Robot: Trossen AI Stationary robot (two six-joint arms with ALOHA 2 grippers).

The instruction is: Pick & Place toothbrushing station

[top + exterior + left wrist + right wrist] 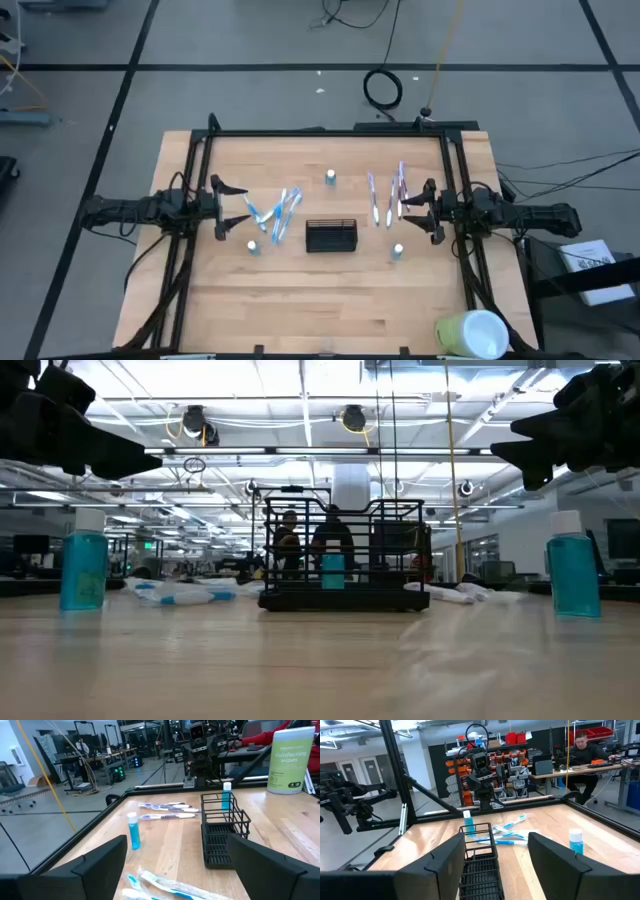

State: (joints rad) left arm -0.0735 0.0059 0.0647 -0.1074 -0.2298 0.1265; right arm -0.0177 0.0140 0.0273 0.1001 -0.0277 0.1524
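The toothbrushing station point(331, 236), a small black wire-mesh box, stands on its base at the table's middle; it also shows in the low view point(343, 555), the left wrist view point(222, 836) and the right wrist view point(480, 862). My left gripper point(234, 208) hovers open at the table's left side, above the wood. My right gripper point(417, 213) hovers open at the right side. Packaged toothbrushes lie left point(277, 210) and right point(388, 192) of the station. Three small blue bottles stand around it point(253, 247) point(330, 178) point(397, 252).
A black metal frame point(330, 132) runs around the table. A green-and-white wipes canister point(472, 334) lies at the near right corner. Bare wood lies in front of the station toward the near edge. People sit in the room beyond the table point(582, 750).
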